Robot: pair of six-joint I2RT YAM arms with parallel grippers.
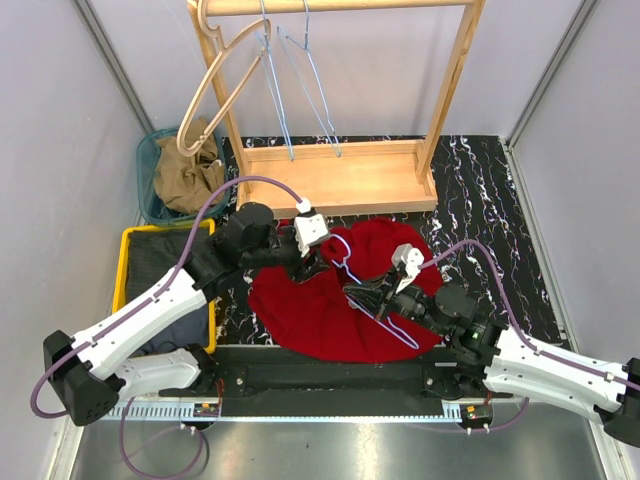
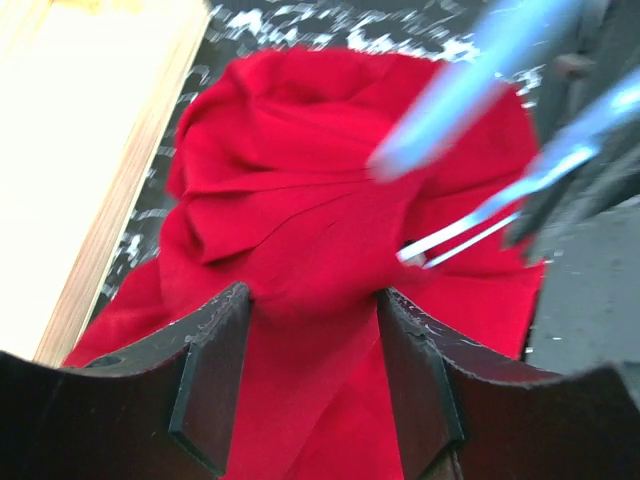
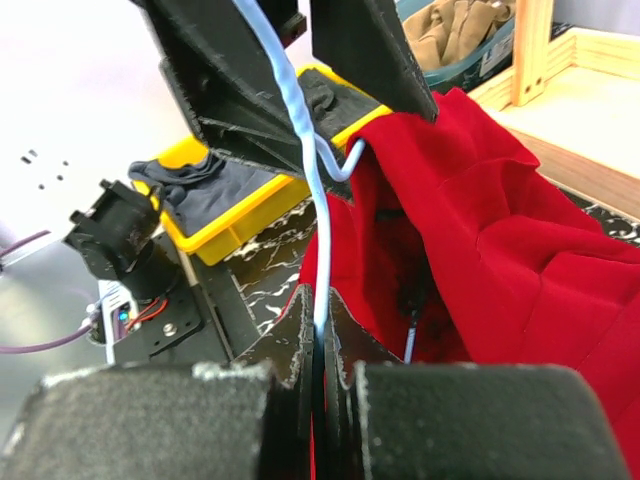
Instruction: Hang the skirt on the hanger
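The red skirt (image 1: pixel 325 305) lies crumpled on the black marbled mat. A light blue wire hanger (image 1: pixel 347 265) rests across it. My right gripper (image 1: pixel 372 296) is shut on the hanger's wire (image 3: pixel 301 150), with the wire running up out of the closed fingertips (image 3: pixel 318 325). My left gripper (image 1: pixel 316 264) is open just above the skirt's upper left part, and red cloth (image 2: pixel 300 220) fills the gap between its spread fingers (image 2: pixel 215 370). The hanger shows blurred at the upper right of the left wrist view (image 2: pixel 450 105). The left fingers (image 3: pixel 370 50) hang over the skirt's edge in the right wrist view.
A wooden rack (image 1: pixel 340 175) stands at the back with a wooden hanger (image 1: pixel 215 85) and two blue wire hangers (image 1: pixel 300 90). A teal basket (image 1: pixel 150 165) of brown cloth and a yellow bin (image 1: pixel 128 240) of dark cloth sit at the left.
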